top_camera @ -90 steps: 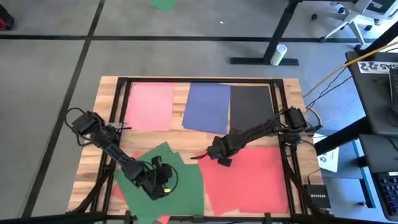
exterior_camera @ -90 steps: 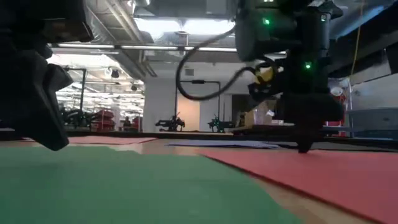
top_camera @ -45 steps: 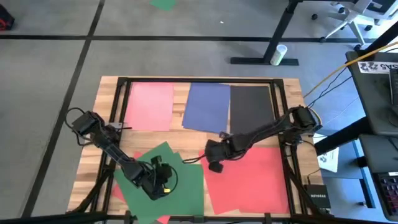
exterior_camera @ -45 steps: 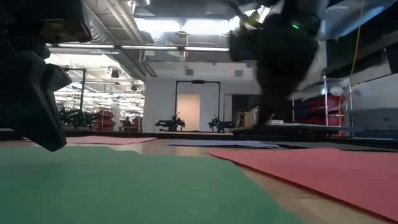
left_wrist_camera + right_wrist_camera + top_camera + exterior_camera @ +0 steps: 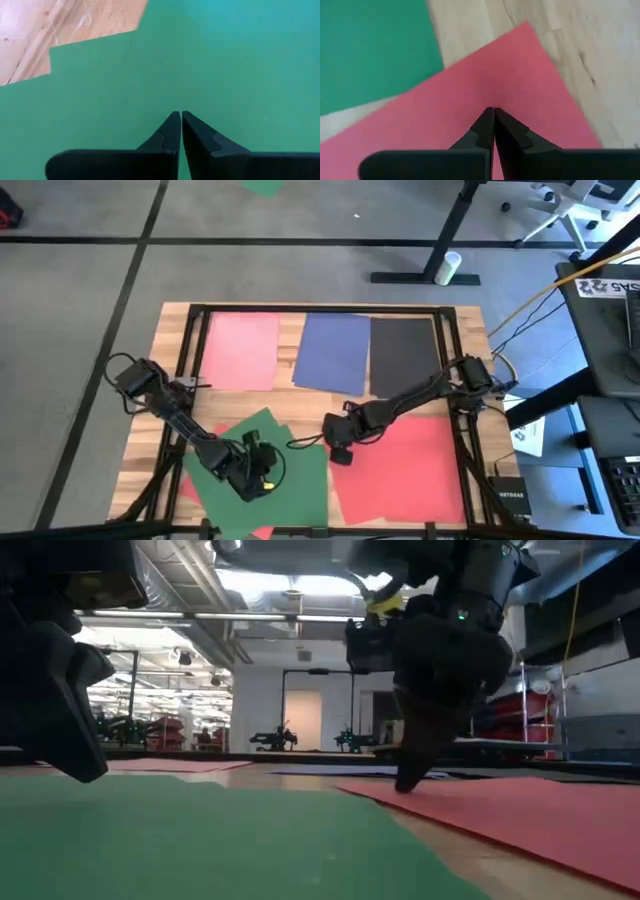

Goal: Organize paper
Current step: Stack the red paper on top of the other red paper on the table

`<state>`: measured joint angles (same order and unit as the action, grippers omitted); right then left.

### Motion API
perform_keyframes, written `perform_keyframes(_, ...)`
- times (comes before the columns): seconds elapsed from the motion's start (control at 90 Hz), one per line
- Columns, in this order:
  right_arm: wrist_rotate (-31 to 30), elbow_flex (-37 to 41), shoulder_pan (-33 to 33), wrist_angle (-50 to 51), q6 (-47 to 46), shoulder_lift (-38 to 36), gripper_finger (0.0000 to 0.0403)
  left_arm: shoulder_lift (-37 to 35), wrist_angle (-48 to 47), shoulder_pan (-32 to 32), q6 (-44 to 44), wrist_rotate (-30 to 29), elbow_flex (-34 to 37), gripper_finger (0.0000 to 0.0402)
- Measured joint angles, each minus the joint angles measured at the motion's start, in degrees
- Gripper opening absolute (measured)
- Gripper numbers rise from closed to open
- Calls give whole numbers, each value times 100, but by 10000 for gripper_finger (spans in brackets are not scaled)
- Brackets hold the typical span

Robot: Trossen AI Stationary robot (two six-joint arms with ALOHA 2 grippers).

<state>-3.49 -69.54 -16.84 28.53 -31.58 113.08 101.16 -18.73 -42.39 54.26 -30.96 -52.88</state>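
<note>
right gripper (image 5: 493,112) tips down onto red sheet (image 5: 485,85) corner, fingers closed; left gripper (image 5: 180,116) — likewise closed — over green sheet (image 5: 225,60).

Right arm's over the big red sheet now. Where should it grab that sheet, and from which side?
Judging by its pose, take the red sheet at the corner under the right gripper, coming from the bare wood between it and the green sheets. It lies flat, so only an edge offers a hold, and that corner seems unobstructed.

Past my wooden table (image 5: 470,320), upper right, I see a white cup (image 5: 451,264) lying by a black desk leg (image 5: 455,220); an office chair (image 5: 570,205) sits beyond.
</note>
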Motion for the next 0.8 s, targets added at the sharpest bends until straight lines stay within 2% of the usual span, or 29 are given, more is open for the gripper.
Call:
perform_keyframes(0.433,37,11,-65,1461,-603,-138,0,-2,4,0,0,-1,0,0)
perform_keyframes(0.678,-270,55,-217,1648,-776,-326,0,-2,-19,-4,0,-2,-3,0)
perform_keyframes(0.8,-528,52,-317,1234,-788,-629,0,-2,-25,-4,0,-2,-4,0)
